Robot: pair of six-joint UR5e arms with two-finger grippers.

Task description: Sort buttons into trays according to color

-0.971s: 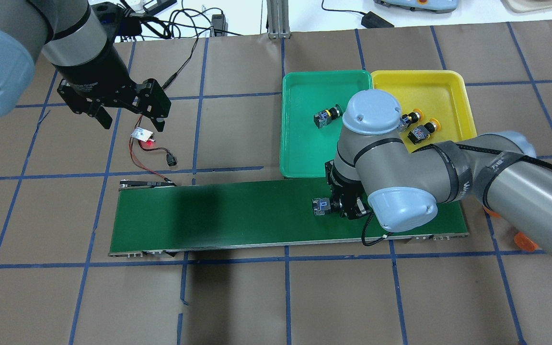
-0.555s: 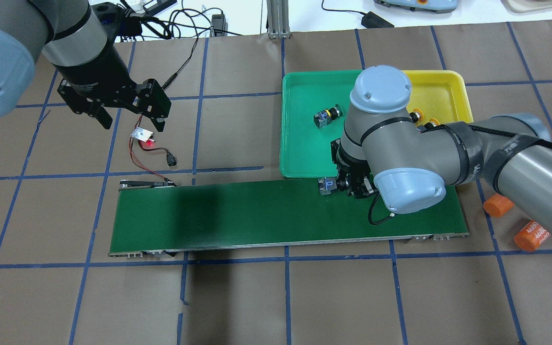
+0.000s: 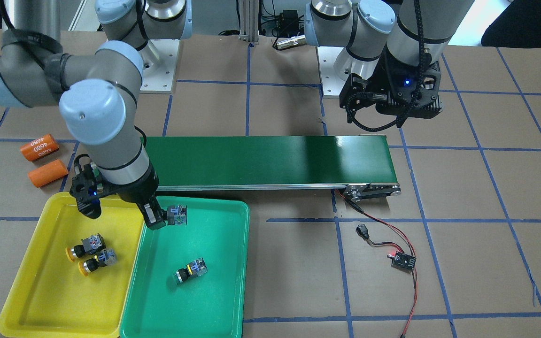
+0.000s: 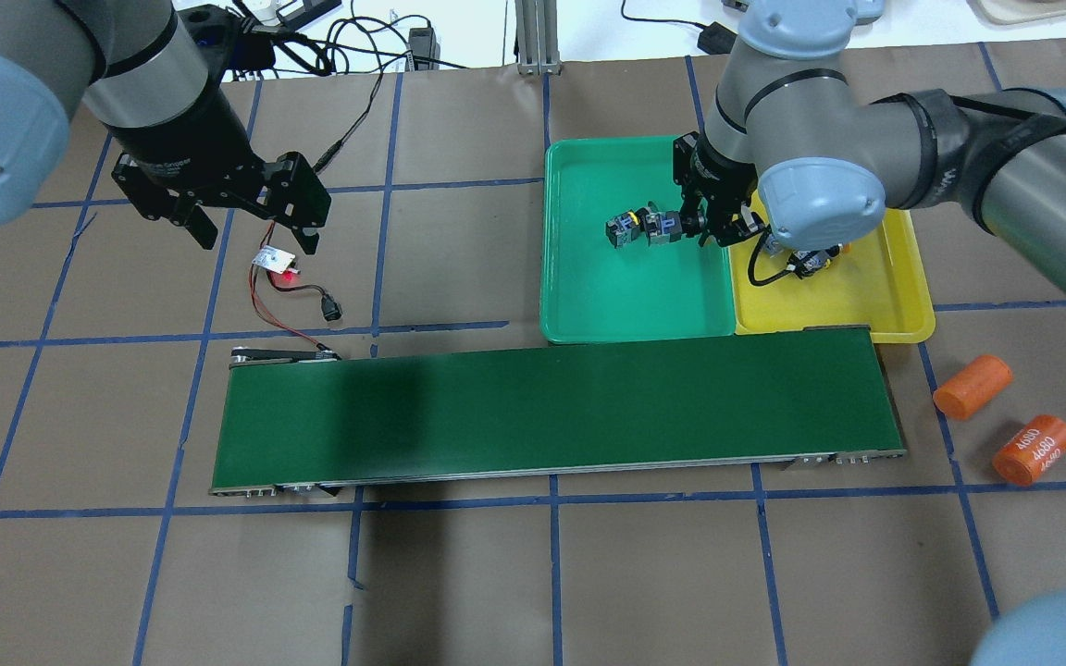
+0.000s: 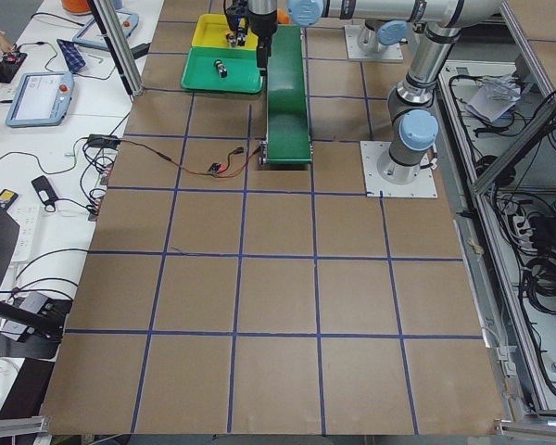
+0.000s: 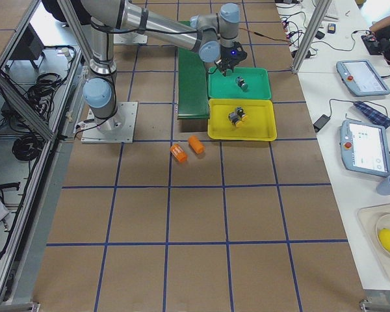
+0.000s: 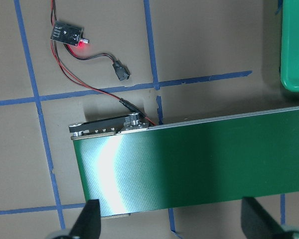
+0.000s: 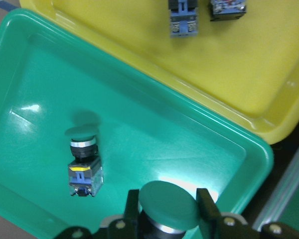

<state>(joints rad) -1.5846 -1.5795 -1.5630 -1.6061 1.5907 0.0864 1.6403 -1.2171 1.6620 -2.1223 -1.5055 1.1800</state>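
- Between the fingers of my right gripper sits a green-capped button. The jaws are clenched on its collar just under the cap, and its blocky body sticks out sideways.
- Directly under that grasp is the green tray. The held button hangs over the tray's near-right part, as seen from over my shoulders, and appears lifted clear of the floor, though I cannot tell by how much.
- Further left in the same tray, the other green button lies on its side, apart from the one I hold.
- Just to the right, edge to edge with the green tray, is the yellow tray. Both yellow buttons lie in it, close together.
- Nearer my base, the conveyor belt runs along the trays' near edges. No button shows on it in any view.
- Well to the left, my left gripper hangs released, jaws wide with nothing between them, above the belt's left end and a small sensor board with a red light.
- As I judge it, three of the four buttons are already sorted and the fourth is over its matching tray. What is left looks like lowering it, letting go, and pulling my right arm away without bumping the button lying there.
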